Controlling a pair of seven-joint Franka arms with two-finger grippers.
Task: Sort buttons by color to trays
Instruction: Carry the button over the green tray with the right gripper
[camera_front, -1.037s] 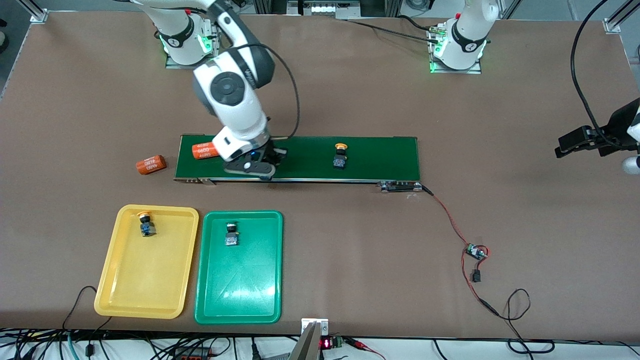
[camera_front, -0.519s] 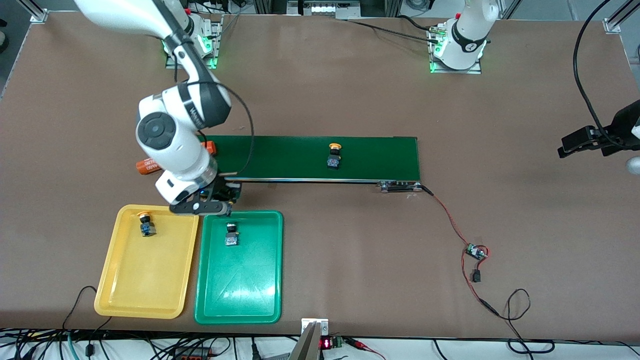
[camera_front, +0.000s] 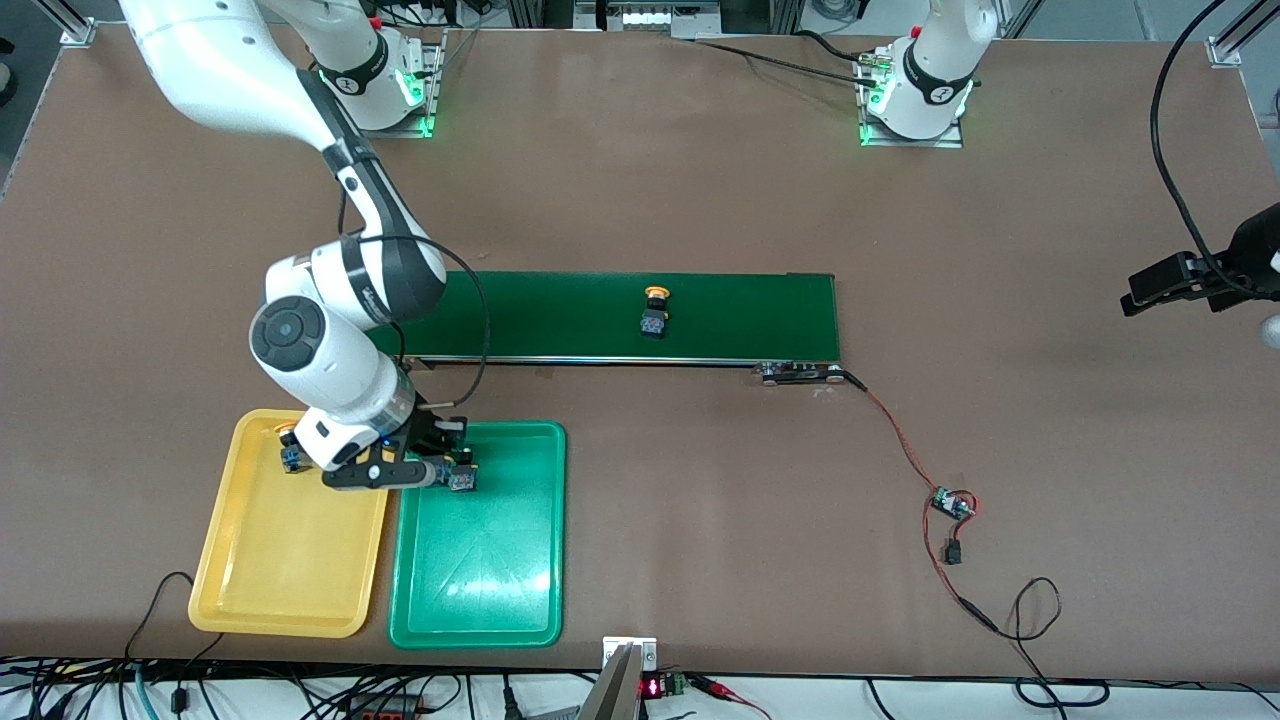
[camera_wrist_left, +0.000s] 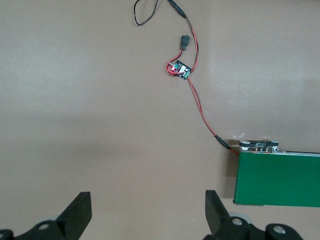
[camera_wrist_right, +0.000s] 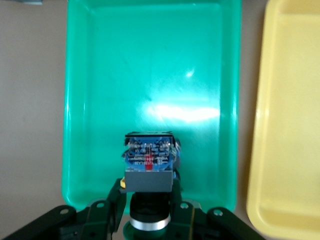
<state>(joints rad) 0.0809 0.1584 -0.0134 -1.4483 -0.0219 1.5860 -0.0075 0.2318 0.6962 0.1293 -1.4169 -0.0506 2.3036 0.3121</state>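
My right gripper (camera_front: 443, 466) is shut on a green button (camera_wrist_right: 149, 165) and holds it low over the end of the green tray (camera_front: 480, 580) nearest the conveyor. The tray also shows in the right wrist view (camera_wrist_right: 150, 75). A second green button (camera_front: 462, 482) lies in that tray just beside the gripper, mostly hidden. A yellow button (camera_front: 289, 457) lies in the yellow tray (camera_front: 280, 570), partly behind the right arm. Another yellow button (camera_front: 655, 310) sits on the belt. My left gripper (camera_front: 1165, 285) is open and empty over bare table at the left arm's end, seen also in its wrist view (camera_wrist_left: 145, 215).
The dark-green conveyor belt (camera_front: 740, 310) runs across the middle of the table; its end shows in the left wrist view (camera_wrist_left: 280, 180). A red cable with a small circuit board (camera_front: 950, 502) trails from the belt's end toward the front edge. The orange cylinders are hidden by the right arm.
My right gripper has moved from the conveyor to over the green tray, carrying the green button. The yellow button on the belt has drifted toward the right arm's end. The left arm has barely moved.
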